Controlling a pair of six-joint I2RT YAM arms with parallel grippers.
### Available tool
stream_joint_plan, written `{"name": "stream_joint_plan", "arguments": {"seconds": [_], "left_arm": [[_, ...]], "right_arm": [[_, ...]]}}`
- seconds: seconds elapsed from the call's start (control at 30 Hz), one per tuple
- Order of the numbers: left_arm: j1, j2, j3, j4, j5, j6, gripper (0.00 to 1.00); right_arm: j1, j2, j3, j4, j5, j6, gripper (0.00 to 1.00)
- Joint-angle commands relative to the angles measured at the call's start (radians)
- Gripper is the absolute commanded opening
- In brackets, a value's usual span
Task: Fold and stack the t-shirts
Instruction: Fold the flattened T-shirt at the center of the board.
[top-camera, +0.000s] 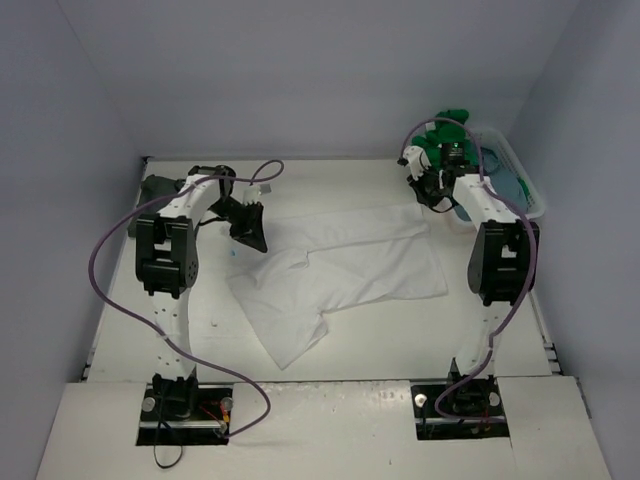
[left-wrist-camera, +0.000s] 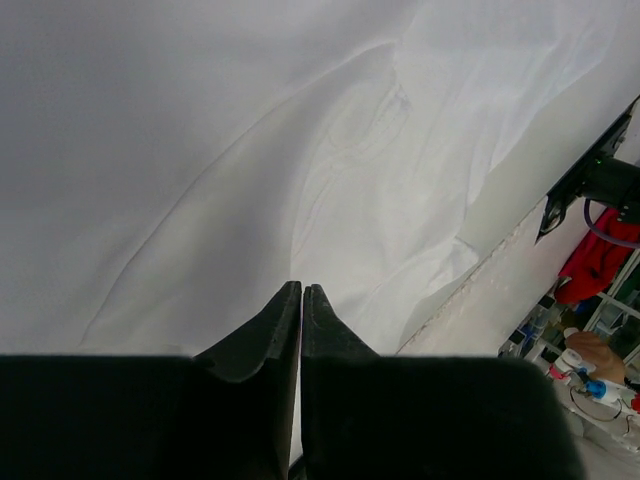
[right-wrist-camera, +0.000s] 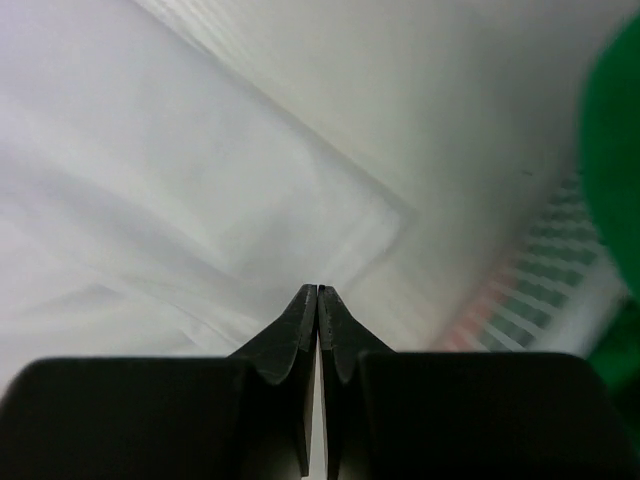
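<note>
A white t-shirt (top-camera: 340, 275) lies spread and rumpled across the middle of the table. My left gripper (top-camera: 250, 233) is at its far left corner, and in the left wrist view that gripper (left-wrist-camera: 301, 286) is shut with its tips down in the white cloth (left-wrist-camera: 350, 150). My right gripper (top-camera: 428, 196) is at the shirt's far right corner. It (right-wrist-camera: 318, 288) is shut too, tips on the white cloth (right-wrist-camera: 150, 180) just inside the corner. A bright green t-shirt (top-camera: 440, 135) is heaped in the basket. A dark grey t-shirt (top-camera: 155, 190) lies at the far left.
The white slotted basket (top-camera: 525, 190) stands at the back right, close behind my right arm, with some blue-grey cloth inside; its wall (right-wrist-camera: 540, 290) shows beside my right fingers. Purple cables loop from both arms. Bare table (top-camera: 380, 345) lies in front of the shirt.
</note>
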Motion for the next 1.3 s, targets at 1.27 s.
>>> {"name": "stream_joint_plan", "arguments": {"seconds": [1.27], "left_arm": [[-0.054, 0.103, 0.187, 0.304, -0.727, -0.083, 0.00]], "right_arm": [[0.126, 0.069, -0.128, 0.043, -0.132, 0.088, 0.00]]}}
